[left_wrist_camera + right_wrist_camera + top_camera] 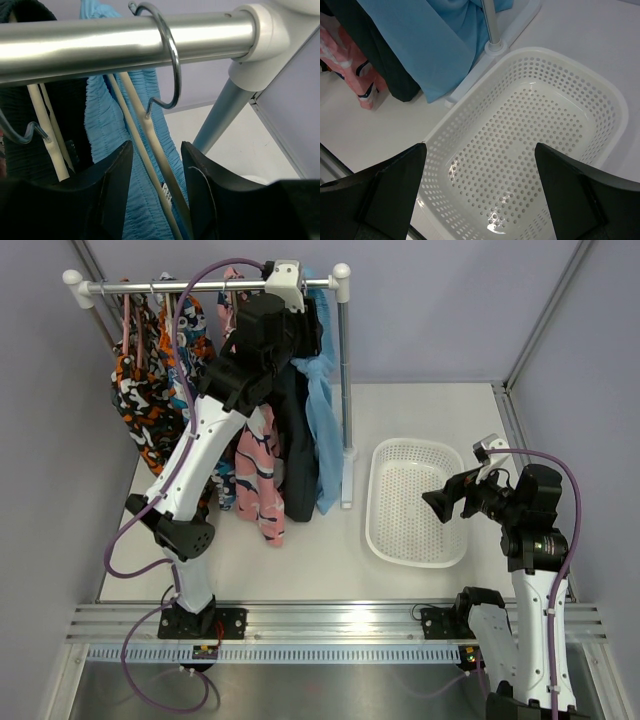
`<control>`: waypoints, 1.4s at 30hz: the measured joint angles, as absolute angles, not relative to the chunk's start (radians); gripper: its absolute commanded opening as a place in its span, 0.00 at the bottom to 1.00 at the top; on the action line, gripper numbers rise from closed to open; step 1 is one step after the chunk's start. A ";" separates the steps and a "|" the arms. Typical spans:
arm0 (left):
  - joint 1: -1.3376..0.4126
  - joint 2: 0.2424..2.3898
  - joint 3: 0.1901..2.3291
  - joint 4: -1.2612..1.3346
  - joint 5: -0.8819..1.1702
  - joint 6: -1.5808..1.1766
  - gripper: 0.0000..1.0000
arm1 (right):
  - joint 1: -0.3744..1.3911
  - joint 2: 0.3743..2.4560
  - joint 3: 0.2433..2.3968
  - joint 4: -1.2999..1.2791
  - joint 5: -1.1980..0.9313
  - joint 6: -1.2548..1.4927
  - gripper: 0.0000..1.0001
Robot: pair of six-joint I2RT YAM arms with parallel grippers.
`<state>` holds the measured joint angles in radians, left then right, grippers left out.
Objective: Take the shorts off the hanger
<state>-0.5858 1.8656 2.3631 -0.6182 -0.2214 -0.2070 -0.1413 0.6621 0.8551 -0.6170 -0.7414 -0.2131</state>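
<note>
The light sky-blue shorts (326,410) and the larger dark navy shorts (296,455) hang from cream hangers on the rail (200,285), near its right end. My left gripper (298,328) is up just under the rail. In the left wrist view it (156,155) is open, with the two cream arms of the blue shorts' hanger (150,145) between the fingers; the wire hook (169,55) is over the rail (125,42). The blue shorts (105,120) and navy shorts (20,145) show behind. My right gripper (445,502) is open and empty above the basket (600,85).
A pink patterned garment (258,475) and orange-black-white ones (145,390) hang left of the shorts. The rack's right post (345,390) stands beside the white perforated basket (392,530). The right wrist view shows the blue shorts' hem (420,45) and the post's foot (495,46).
</note>
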 measured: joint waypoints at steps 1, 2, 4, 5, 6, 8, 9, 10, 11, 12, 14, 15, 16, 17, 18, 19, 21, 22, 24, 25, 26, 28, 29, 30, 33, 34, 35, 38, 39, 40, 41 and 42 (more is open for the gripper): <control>-0.584 1.866 2.363 -0.622 -0.223 -0.205 0.45 | -0.140 0.662 0.855 -0.617 -0.741 -0.213 0.99; -0.583 1.866 2.363 -0.626 -0.224 -0.202 0.43 | -0.138 0.662 0.855 -0.617 -0.741 -0.213 0.99; -0.582 1.865 2.363 -0.634 -0.229 -0.196 0.40 | -0.136 0.662 0.855 -0.617 -0.741 -0.213 0.99; -0.582 1.865 2.363 -0.637 -0.232 -0.191 0.39 | -0.136 0.662 0.855 -0.617 -0.741 -0.213 0.99; -0.581 1.865 2.363 -0.640 -0.234 -0.187 0.35 | -0.136 0.662 0.855 -0.617 -0.741 -0.213 0.99; -0.581 1.865 2.362 -0.645 -0.237 -0.180 0.31 | -0.135 0.664 0.855 -0.617 -0.741 -0.213 0.99; -0.581 1.865 2.362 -0.650 -0.239 -0.176 0.27 | -0.135 0.664 0.855 -0.617 -0.741 -0.213 0.99; -0.581 1.865 2.360 -0.657 -0.240 -0.173 0.26 | -0.135 0.665 0.855 -0.617 -0.741 -0.213 0.99; -0.580 1.864 2.356 -0.660 -0.241 -0.169 0.24 | -0.135 0.666 0.855 -0.617 -0.740 -0.213 0.99; -0.580 1.864 2.352 -0.664 -0.241 -0.165 0.22 | -0.135 0.667 0.855 -0.617 -0.740 -0.213 0.99; -0.579 1.863 2.346 -0.671 -0.241 -0.162 0.19 | -0.135 0.667 0.855 -0.617 -0.737 -0.213 0.99; -0.579 1.862 2.346 -0.674 -0.240 -0.158 0.18 | -0.134 0.667 0.855 -0.617 -0.734 -0.213 0.99; -0.578 1.861 2.346 -0.679 -0.236 -0.157 0.15 | -0.134 0.667 0.855 -0.617 -0.733 -0.213 0.99; -0.578 1.860 2.346 -0.683 -0.233 -0.157 0.14 | -0.133 0.667 0.855 -0.617 -0.732 -0.213 0.99; -0.577 1.857 2.346 -0.687 -0.228 -0.155 0.11 | -0.133 0.667 0.855 -0.617 -0.730 -0.213 0.99; -0.577 1.855 2.346 -0.690 -0.222 -0.155 0.10 | -0.133 0.667 0.855 -0.617 -0.727 -0.213 0.99; -0.575 1.848 2.345 -0.698 -0.208 -0.155 0.05 | -0.133 0.667 0.855 -0.617 -0.725 -0.213 1.00; -0.574 1.844 2.345 -0.704 -0.202 -0.155 0.03 | -0.133 0.667 0.855 -0.617 -0.725 -0.213 1.00; -0.573 1.833 2.339 -0.714 -0.189 -0.158 0.00 | -0.133 0.667 0.855 -0.617 -0.724 -0.212 0.99; -0.572 1.827 2.337 -0.717 -0.183 -0.160 0.00 | -0.133 0.667 0.855 -0.617 -0.724 -0.212 0.99; -0.571 1.821 2.333 -0.719 -0.177 -0.163 0.00 | -0.133 0.667 0.855 -0.617 -0.724 -0.212 0.99; -0.569 1.812 2.329 -0.720 -0.164 -0.174 0.00 | -0.133 0.667 0.855 -0.617 -0.724 -0.211 1.00; -0.569 1.807 2.327 -0.721 -0.158 -0.179 0.00 | -0.133 0.667 0.855 -0.617 -0.724 -0.210 1.00; -0.569 1.802 2.327 -0.721 -0.152 -0.186 0.00 | -0.133 0.667 0.855 -0.617 -0.724 -0.210 1.00; -0.567 1.778 2.319 -0.722 -0.137 -0.204 0.00 | -0.133 0.667 0.855 -0.617 -0.724 -0.209 0.99; -0.567 1.769 2.315 -0.722 -0.134 -0.208 0.00 | -0.133 0.667 0.855 -0.617 -0.724 -0.209 0.99; -0.567 1.758 2.315 -0.723 -0.130 -0.211 0.00 | -0.133 0.667 0.855 -0.617 -0.724 -0.209 1.00; -0.567 1.726 2.315 -0.722 -0.126 -0.218 0.00 | -0.133 0.667 0.855 -0.617 -0.724 -0.209 0.99; -0.567 1.715 2.315 -0.722 -0.124 -0.220 0.00 | -0.133 0.667 0.855 -0.617 -0.724 -0.209 0.99; -0.567 1.702 2.315 -0.726 -0.121 -0.223 0.00 | -0.133 0.667 0.855 -0.617 -0.724 -0.208 0.99; -0.567 1.691 2.314 -0.744 -0.118 -0.227 0.00 | -0.133 0.667 0.855 -0.617 -0.724 -0.208 1.00; -0.567 1.681 2.311 -0.758 -0.115 -0.230 0.00 | -0.133 0.667 0.855 -0.617 -0.724 -0.208 1.00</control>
